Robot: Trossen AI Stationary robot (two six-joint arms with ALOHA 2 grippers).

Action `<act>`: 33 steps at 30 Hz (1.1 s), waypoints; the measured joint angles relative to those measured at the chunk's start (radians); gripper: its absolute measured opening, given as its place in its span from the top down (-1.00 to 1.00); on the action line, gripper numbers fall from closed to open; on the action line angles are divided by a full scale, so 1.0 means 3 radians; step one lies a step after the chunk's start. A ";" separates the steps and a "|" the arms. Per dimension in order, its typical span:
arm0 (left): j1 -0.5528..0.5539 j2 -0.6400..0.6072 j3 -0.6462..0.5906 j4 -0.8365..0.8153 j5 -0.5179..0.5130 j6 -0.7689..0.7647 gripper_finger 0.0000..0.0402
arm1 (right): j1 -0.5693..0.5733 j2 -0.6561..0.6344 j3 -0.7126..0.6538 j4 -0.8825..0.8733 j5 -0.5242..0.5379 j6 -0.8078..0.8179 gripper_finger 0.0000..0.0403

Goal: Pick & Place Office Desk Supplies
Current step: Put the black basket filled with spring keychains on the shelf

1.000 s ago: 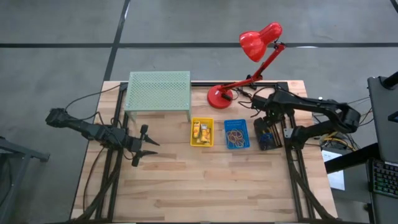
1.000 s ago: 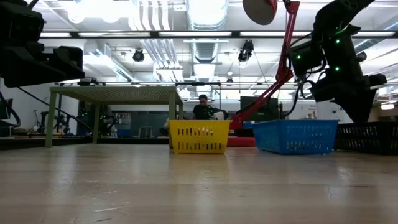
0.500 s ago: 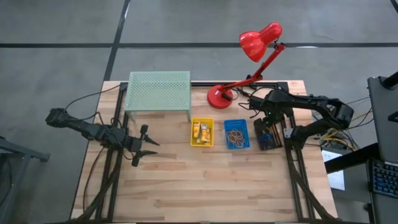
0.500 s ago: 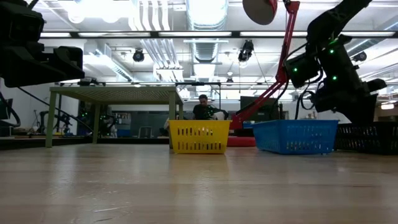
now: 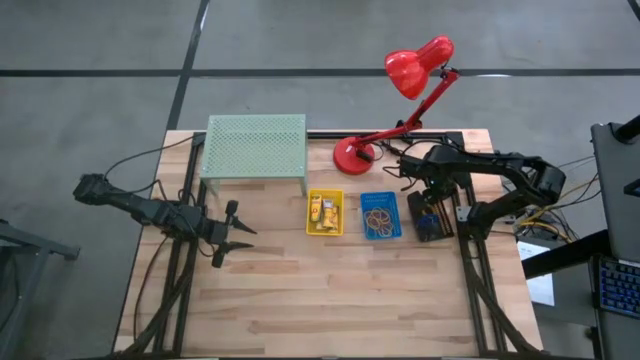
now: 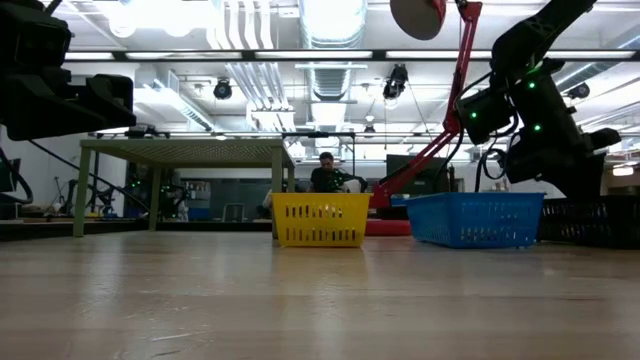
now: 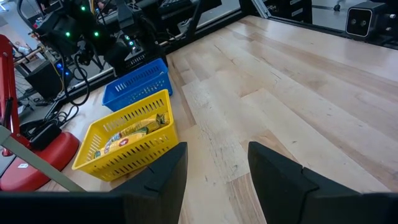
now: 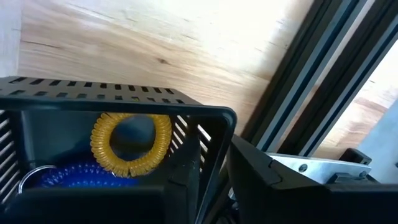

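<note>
table: a pale wooden top [image 5: 330,290] is seen from above, with three small baskets set in a row near its middle right.
yellow basket [image 5: 324,212]: yellow packets [image 7: 134,129] are held inside it; it is placed just beside the blue basket.
blue basket [image 5: 379,215]: thin rubber-band loops [image 5: 378,217] are seen lying in it, between the yellow basket and the black basket.
black basket [image 5: 428,215]: it is set at the right end of the row; a yellow coiled ring [image 8: 130,144] and a blue coiled ring [image 8: 74,175] are shown inside it in the right wrist view.
right gripper [image 5: 428,196]: it is poised over the black basket; its fingers [image 8: 261,177] are seen with a narrow gap, one at the basket's corner; whether anything is gripped cannot be told.
left gripper [image 5: 238,239]: it is held over bare wood at the table's left, well apart from the baskets; its fingers [image 7: 277,171] are parted and nothing is held.
shelf [image 5: 255,147]: a pale green mesh shelf is stood at the far left.
lamp [image 5: 400,90]: a red desk lamp is stood behind the baskets.
</note>
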 joint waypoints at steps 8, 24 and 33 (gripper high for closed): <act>0.0000 0.0000 0.0000 -0.0001 0.0000 0.0000 0.14 | 0.0000 -0.0001 0.0001 0.0008 -0.0007 0.0001 0.77; -0.0003 0.0001 -0.0001 -0.0001 0.0000 0.0000 0.14 | 0.0000 -0.0004 0.0018 -0.0015 -0.0070 0.0103 0.84; -0.0003 0.0000 0.0000 0.0000 0.0000 0.0000 0.14 | 0.0004 -0.0107 0.0171 -0.0196 -0.0097 0.0168 0.85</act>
